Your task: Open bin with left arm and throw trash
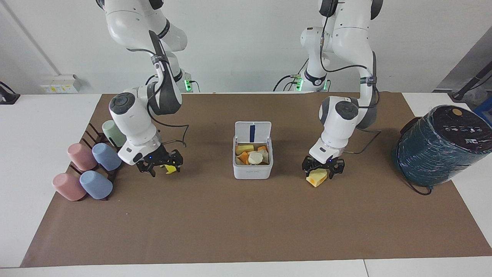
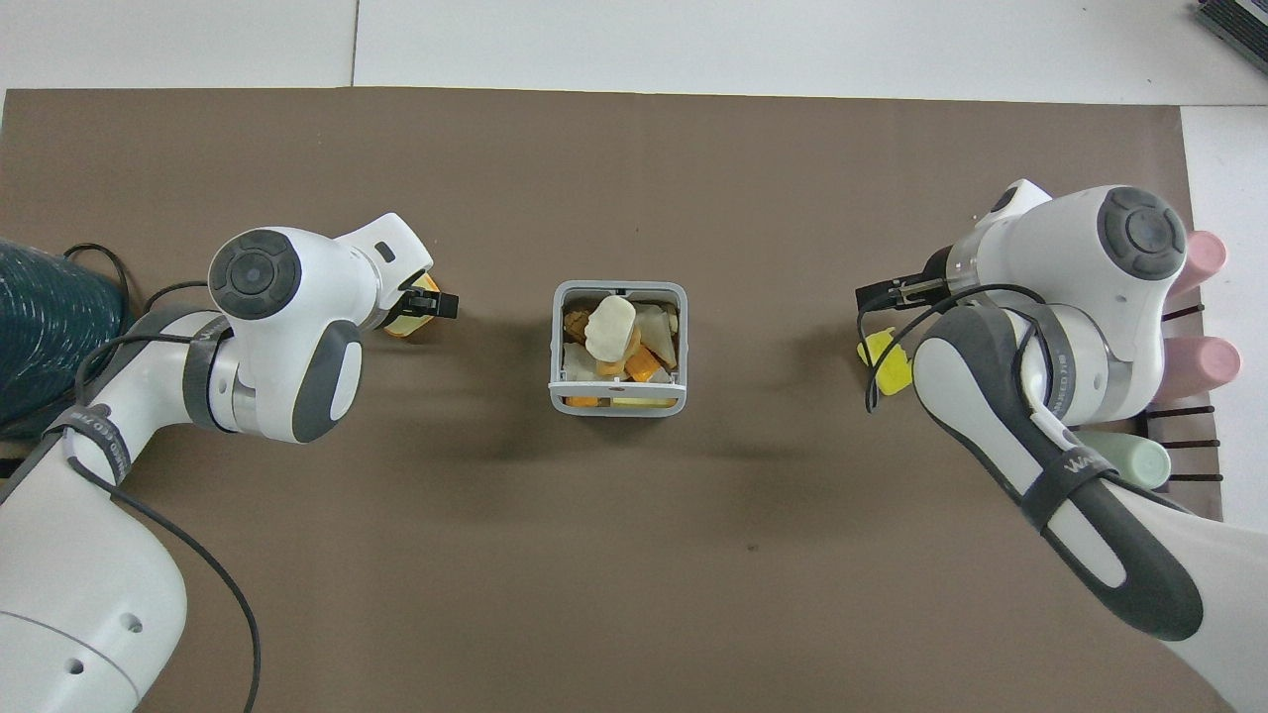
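The white bin stands mid-mat with its lid tipped up toward the robots. Several scraps lie in it, the pale cream lump on top; both also show in the overhead view, the bin's rim and the lump. My left gripper is open, low over the yellow-orange wedge, with a finger on either side of it. My right gripper is open just above the yellow notched chunk on the mat.
A rack of pastel cups lies at the right arm's end of the table, close beside the right gripper. The big dark-teal wrapped cylinder stands at the left arm's end. A brown mat covers the table.
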{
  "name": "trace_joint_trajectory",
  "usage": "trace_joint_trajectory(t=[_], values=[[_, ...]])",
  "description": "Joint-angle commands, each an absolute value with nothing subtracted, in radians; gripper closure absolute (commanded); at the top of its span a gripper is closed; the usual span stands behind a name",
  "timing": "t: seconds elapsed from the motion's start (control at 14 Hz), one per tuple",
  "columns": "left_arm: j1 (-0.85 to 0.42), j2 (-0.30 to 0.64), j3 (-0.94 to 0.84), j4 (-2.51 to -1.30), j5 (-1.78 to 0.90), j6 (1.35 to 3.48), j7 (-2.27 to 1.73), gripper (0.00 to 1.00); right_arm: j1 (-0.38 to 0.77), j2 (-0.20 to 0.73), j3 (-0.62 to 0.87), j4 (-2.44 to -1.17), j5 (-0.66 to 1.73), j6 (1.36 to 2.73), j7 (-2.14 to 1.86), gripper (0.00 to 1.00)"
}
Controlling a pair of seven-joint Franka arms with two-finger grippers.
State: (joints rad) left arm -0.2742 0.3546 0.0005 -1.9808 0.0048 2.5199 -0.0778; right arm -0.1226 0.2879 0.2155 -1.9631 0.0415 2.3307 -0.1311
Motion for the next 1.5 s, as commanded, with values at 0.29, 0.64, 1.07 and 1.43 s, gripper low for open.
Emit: trace_joint_trajectory(t=[0.29,0.64,1.07,1.43], values=[[-0.282,0.364,0.008,-1.996,0.023,2.557,-0.086,0.60,-0.144,0.224,0.230,-2.161,0.020,2.416,-0.222,0.00],[-0.282,0.364,0.008,-1.991,0.021,2.543,-0.089,1.00,-0.137,0.230,0.232,-2.152,0.020,2.419,-0.213,1.00],[-0.276,0.345,0.011,-1.882,0.020,2.307,-0.089,1.00,-0.126,0.233,0.268,-1.915,0.054,2.176,-0.010,1.00],[-0.232,0.310,0.011,-1.745,0.017,2.075,-0.080,1.00,-0.014,0.278,0.279,-1.749,0.387,2.202,0.355,1.00]])
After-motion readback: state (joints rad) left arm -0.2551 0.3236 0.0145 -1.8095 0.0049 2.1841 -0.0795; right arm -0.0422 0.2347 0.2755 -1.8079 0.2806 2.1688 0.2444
